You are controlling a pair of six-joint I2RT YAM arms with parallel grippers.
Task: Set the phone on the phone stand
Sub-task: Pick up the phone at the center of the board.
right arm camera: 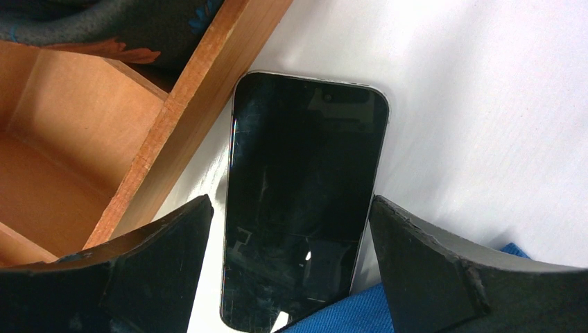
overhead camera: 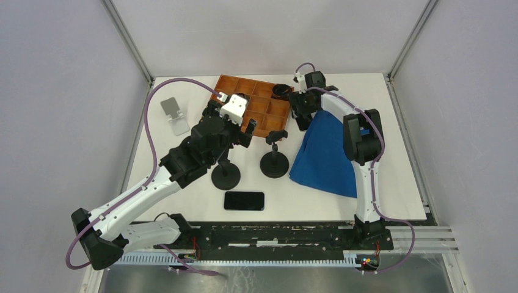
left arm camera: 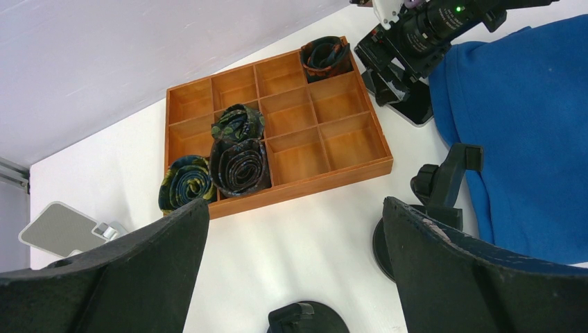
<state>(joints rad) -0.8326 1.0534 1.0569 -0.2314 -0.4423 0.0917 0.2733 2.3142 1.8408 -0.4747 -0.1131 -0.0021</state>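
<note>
Phone (right arm camera: 305, 201) screen dark, right tool (right arm camera: 290, 215) straddling it, jaws apart

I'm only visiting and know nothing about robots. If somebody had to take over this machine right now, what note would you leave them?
Left hand: open and empty, above the table near the wooden tray.
Right hand: open, a finger on either side of a phone that lies flat beside the tray, one end at the blue cloth. It is not gripped.
A second phone lies near the table's front edge.
The silver phone stand, far left, holds nothing.
Done: nothing placed yet.
Left: grip a phone, carry it to the stand and set it there.
</note>
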